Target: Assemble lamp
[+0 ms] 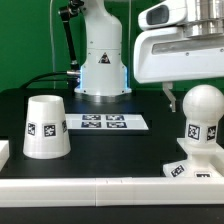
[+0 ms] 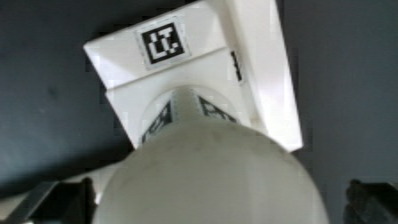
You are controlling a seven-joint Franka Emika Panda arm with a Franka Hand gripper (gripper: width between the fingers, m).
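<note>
Exterior view: bulb (image 1: 203,118), seated upright in the base (image 1: 188,171) directly beneath the end effector (image 1: 200,92), whose fingers are spread clear of it, presumably after insertion; shade (image 1: 46,127) is kept well apart on the tabletop (image 1: 110,150).

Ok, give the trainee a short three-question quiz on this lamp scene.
1. True or false: the bulb stands upright on the square base.
2. Where does the shade sit? A) over the bulb B) alone on the table, wide end down, on the exterior view's left C) on the marker board
3. Fill in: the gripper is above the ____.

Key: 1 true. 2 B. 3 bulb; the wrist view looks down on its round head with a dark fingertip at each side, and they do not clamp it.
</note>
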